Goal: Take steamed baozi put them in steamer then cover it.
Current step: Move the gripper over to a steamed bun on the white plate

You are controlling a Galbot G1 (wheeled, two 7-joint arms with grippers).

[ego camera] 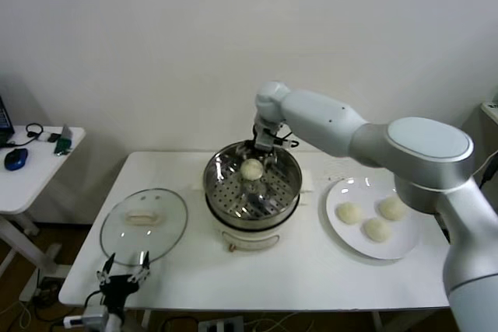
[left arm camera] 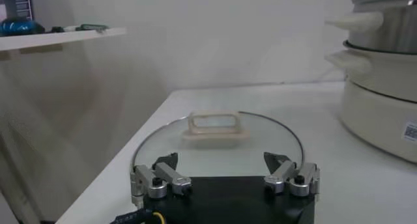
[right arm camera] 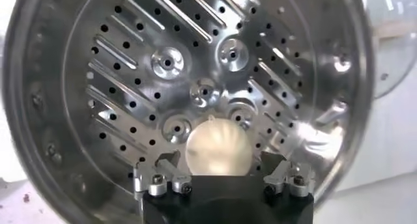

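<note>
One steamed baozi (ego camera: 250, 169) lies on the perforated tray of the shiny steamer (ego camera: 214, 192) at the table's middle. My right gripper (ego camera: 263, 149) hangs inside the pot just above that bun, open, with a gap on each side of the baozi (right arm camera: 217, 147) over the tray (right arm camera: 130, 82). Three more baozi (ego camera: 349, 212) (ego camera: 391, 207) (ego camera: 377, 229) sit on the white plate (ego camera: 389, 253) to the right. The glass cover (ego camera: 144, 223) with its white handle (left arm camera: 216, 127) lies flat at the left. My left gripper (ego camera: 123, 274) waits open at the cover's near rim (left arm camera: 221, 159).
The steamer's white base (left arm camera: 384, 114) stands to one side of the cover in the left wrist view. A small side table (ego camera: 31, 161) with a blue mouse and cables stands off the main table's left end. The table's front edge runs close to my left gripper.
</note>
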